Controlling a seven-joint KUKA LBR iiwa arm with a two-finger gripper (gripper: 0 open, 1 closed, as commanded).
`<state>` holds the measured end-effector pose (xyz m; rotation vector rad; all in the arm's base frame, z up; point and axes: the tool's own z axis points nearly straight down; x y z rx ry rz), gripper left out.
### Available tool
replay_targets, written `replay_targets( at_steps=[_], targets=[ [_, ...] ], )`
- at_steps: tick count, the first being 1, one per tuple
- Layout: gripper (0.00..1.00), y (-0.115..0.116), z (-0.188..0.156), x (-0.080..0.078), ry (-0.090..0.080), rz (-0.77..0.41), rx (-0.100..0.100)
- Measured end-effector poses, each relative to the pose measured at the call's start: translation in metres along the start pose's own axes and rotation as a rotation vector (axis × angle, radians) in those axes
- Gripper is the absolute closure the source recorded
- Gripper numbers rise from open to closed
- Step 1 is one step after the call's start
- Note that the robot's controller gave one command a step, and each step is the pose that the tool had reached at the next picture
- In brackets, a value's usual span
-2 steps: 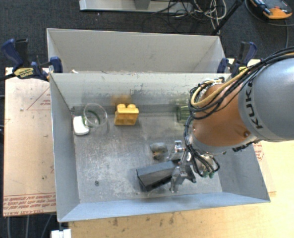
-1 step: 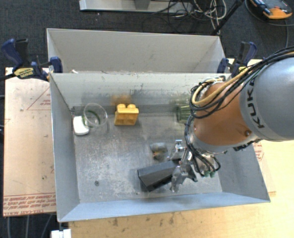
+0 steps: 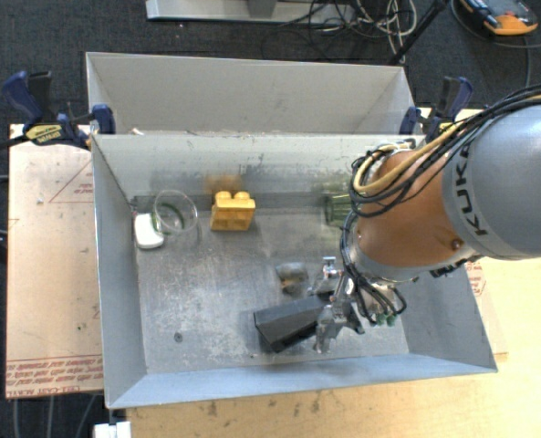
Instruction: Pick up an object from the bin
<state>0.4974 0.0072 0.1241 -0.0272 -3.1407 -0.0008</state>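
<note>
Claw point(image 3: 332, 323) by black block point(image 3: 284, 327), scuffed bin floor point(image 3: 197, 308)

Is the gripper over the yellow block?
No, the gripper is down by the dark grey block, well apart from the yellow block.

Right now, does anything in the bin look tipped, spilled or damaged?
Nothing looks spilled or damaged. The clear cup at the back left may lie on its side, and the dark block beside the gripper sits skewed to the walls of the bin.
</note>
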Motion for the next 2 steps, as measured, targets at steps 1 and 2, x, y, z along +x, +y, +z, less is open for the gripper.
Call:
replay_targets(
  at_steps=[1,2],
  targets=[
    [1.00,0.000,-0.004,0.001,0.005,0.000,0.000],
    [1.00,0.000,-0.020,0.003,0.011,0.000,0.000]
  ],
)
